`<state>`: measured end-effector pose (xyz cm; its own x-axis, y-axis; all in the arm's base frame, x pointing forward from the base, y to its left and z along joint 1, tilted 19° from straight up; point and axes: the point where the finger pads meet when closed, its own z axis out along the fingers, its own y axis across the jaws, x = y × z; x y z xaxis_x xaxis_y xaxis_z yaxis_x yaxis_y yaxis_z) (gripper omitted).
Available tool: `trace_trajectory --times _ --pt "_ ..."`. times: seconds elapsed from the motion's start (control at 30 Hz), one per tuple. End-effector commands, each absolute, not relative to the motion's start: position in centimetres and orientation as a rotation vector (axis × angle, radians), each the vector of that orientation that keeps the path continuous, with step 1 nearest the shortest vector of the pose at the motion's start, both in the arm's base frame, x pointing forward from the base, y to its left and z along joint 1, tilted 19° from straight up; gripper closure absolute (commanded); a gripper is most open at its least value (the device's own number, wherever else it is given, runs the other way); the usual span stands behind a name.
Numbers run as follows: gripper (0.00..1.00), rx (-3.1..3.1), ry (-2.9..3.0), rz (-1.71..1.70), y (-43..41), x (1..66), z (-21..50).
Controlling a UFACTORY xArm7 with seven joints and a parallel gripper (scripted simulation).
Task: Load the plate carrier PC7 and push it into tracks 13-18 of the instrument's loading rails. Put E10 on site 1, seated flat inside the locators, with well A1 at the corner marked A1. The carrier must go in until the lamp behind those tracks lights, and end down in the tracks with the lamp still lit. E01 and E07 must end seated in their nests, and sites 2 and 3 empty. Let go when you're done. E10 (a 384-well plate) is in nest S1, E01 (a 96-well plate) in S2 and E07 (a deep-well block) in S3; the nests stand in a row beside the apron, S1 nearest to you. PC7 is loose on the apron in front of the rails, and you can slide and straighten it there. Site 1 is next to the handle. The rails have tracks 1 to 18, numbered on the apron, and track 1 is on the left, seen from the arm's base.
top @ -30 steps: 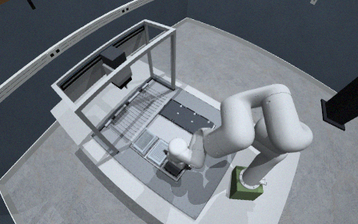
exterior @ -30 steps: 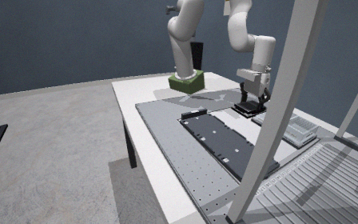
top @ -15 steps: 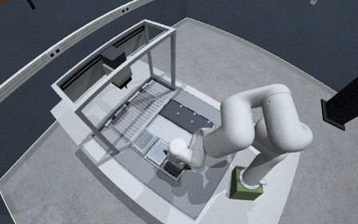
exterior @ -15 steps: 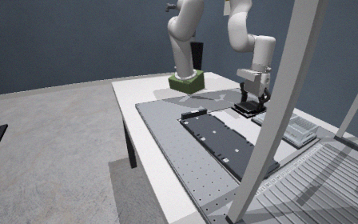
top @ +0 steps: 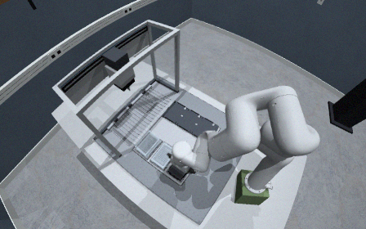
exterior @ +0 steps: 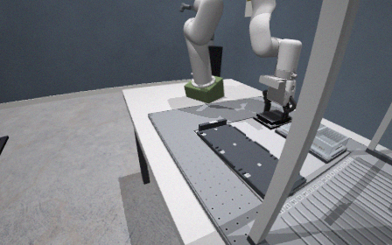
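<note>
Clamping E10 [exterior: 273, 117], the dark 384-well plate, w/ gripper [exterior: 278, 109] fingers closed across its sides while plate is sitting in nest S1, the nest in the row closest to arm's green base [exterior: 204, 92]; gripping wide, likely because plate is broad and needs level carrying to site 1. Lying loose on apron beside the nest row: PC7 [exterior: 246, 158], long dark carrier, all sites looking bare, handle end [exterior: 212, 124] pointing toward green base, so site 1 is the PC7 end nearest the base, near E10's nest — short transfer, by judgement. Sitting farther from base along same row: E01 [top: 161, 155], then E07 [top: 148, 144], both apparently in nests. Waiting beyond PC7's far end: rails [exterior: 351, 192], not yet entered. Arching up from base, folding over at elbow, wrist pointing straight down over S1, fingers vertical. Which corner holds A1: can't tell.
</note>
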<state>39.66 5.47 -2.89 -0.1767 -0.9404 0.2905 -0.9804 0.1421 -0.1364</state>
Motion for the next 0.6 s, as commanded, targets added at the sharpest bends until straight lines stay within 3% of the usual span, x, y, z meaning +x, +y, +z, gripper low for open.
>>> trace_trajectory --times 0.0,0.57 --pt "1.0 1.926 -2.27 0.447 5.59 39.8 -2.8" --pt "1.0 1.926 -2.27 0.447 5.72 39.77 -2.42"
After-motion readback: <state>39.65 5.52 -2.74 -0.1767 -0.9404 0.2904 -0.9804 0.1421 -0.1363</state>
